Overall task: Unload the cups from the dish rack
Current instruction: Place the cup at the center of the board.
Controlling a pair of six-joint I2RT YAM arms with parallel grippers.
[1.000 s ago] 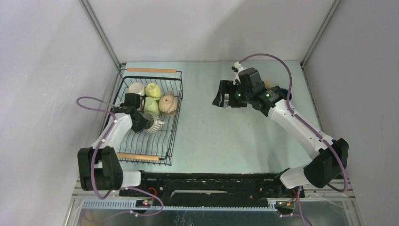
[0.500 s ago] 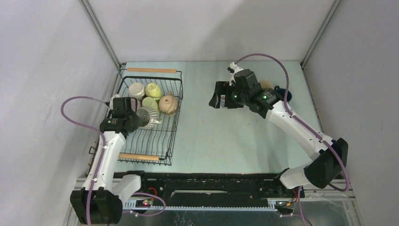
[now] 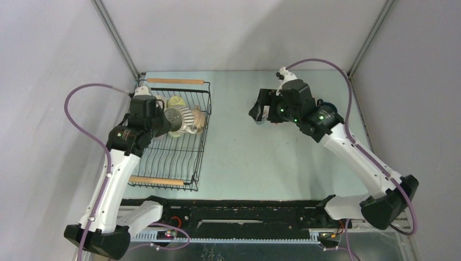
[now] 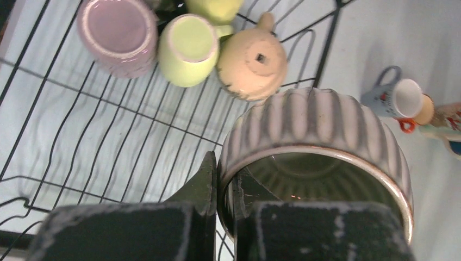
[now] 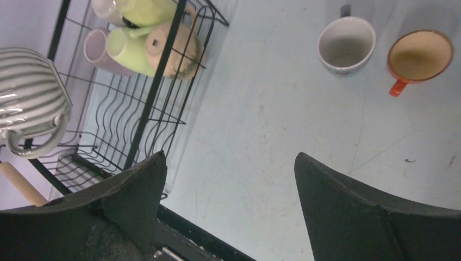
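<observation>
My left gripper point(image 3: 167, 120) is shut on the rim of a ribbed cream cup point(image 3: 183, 119), one finger inside and one outside, and holds it above the black wire dish rack point(image 3: 200, 149). In the left wrist view the cup point(image 4: 315, 122) fills the front, pinched at its left rim by the gripper point(image 4: 225, 168). Below it in the rack lie a pinkish-white cup point(image 4: 117, 32), two yellow-green cups point(image 4: 187, 49) and a tan cup point(image 4: 253, 62). My right gripper point(image 3: 261, 112) is open and empty over the table, right of the rack; it also shows in the right wrist view point(image 5: 228, 157).
A grey-blue cup point(image 5: 346, 44) and an orange cup with a tan inside point(image 5: 419, 57) stand upright on the table at the far right. A dark blue cup point(image 3: 328, 106) shows partly behind the right arm. The rack has wooden rod handles point(image 3: 175, 81) at both ends.
My left arm has risen and lifted the ribbed cream cup from the rack floor, carrying it towards the far end of the rack. My right gripper rose slightly, still open.
</observation>
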